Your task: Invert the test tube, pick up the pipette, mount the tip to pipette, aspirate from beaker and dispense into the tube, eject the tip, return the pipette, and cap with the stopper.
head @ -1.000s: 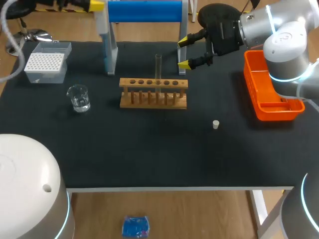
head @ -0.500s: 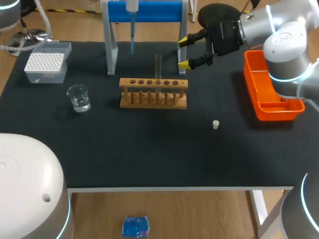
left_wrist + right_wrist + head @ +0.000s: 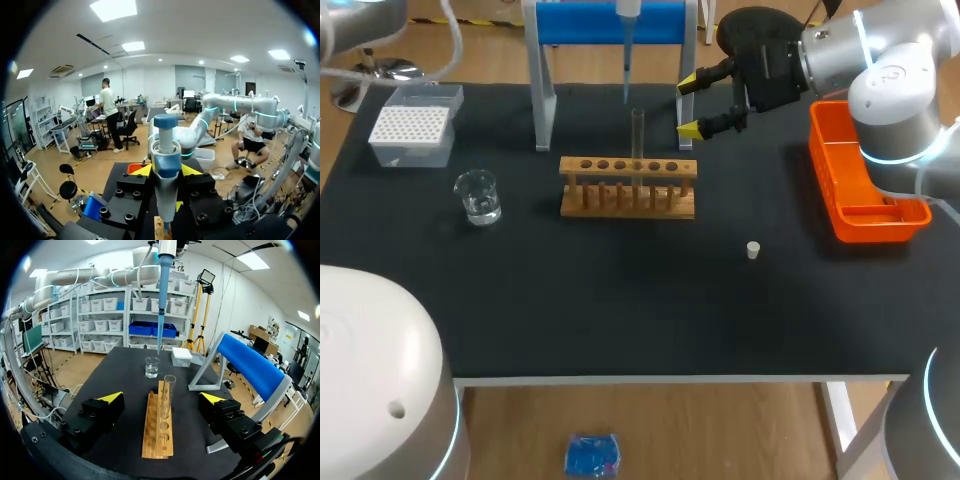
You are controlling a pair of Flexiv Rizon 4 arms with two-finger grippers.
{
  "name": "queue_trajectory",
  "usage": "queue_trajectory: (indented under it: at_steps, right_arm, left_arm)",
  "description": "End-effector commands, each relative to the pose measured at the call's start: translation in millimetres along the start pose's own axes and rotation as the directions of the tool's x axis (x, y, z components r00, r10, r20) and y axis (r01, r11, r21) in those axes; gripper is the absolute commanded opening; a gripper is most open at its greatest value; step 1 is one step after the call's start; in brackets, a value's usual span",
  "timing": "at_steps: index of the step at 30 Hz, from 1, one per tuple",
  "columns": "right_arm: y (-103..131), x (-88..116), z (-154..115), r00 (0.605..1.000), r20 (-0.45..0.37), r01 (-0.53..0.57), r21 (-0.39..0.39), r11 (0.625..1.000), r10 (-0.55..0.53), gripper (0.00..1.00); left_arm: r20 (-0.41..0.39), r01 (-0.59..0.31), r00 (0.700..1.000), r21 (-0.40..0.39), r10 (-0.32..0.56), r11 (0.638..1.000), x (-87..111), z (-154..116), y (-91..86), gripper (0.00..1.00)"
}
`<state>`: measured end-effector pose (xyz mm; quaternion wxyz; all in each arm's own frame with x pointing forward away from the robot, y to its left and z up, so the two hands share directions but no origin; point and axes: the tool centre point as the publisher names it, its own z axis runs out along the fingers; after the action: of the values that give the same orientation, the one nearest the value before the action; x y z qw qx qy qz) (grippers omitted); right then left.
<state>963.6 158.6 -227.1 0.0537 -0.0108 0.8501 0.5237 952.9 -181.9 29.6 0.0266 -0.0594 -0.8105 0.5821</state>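
Glass test tube (image 3: 638,135) upright in wooden rack (image 3: 628,190), mid-table (image 3: 620,310). Left tool (image 3: 166,172) clamped on pipette (image 3: 163,275), slim end pointing down, above and just behind tube. Right tool (image 3: 689,104) spread wide beside tube. Stopper (image 3: 753,250) lies apart; beaker (image 3: 478,196) left of rack.

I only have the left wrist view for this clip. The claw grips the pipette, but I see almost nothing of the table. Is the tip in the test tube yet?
Observer: No. The pipette hangs with its tip end above the test tube, which stands mouth up in the wooden rack.
Operator: What is the right arm doing?
Observer: The right claw is open and empty, off to the side of the tube.
Operator: And the stopper?
Observer: The stopper lies on the table, apart from the rack, so the tube is uncapped.
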Motion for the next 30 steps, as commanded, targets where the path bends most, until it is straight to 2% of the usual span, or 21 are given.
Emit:
queue_trajectory:
  at_steps: [1,10,30]
  right_arm:
    - [-0.5,-0.1,0.5,1.000,0.001,0.001,-0.001,1.000,-0.001,1.00]
    - [-0.5,-0.1,0.5,1.000,0.001,0.001,-0.001,1.000,-0.001,1.00]
    - [-0.5,-0.1,0.5,1.000,0.001,0.001,-0.001,1.000,-0.001,1.00]
  left_arm:
    - [-0.050,0.004,0.999,0.011,-0.003,1.000,-12.5,9.7,3.2,0.00]
    - [-0.062,0.012,0.998,0.029,-0.010,0.999,-22.6,19.5,9.6,0.00]
    - [-0.052,0.019,0.998,0.032,-0.017,0.999,-23.4,14.9,11.9,0.00]
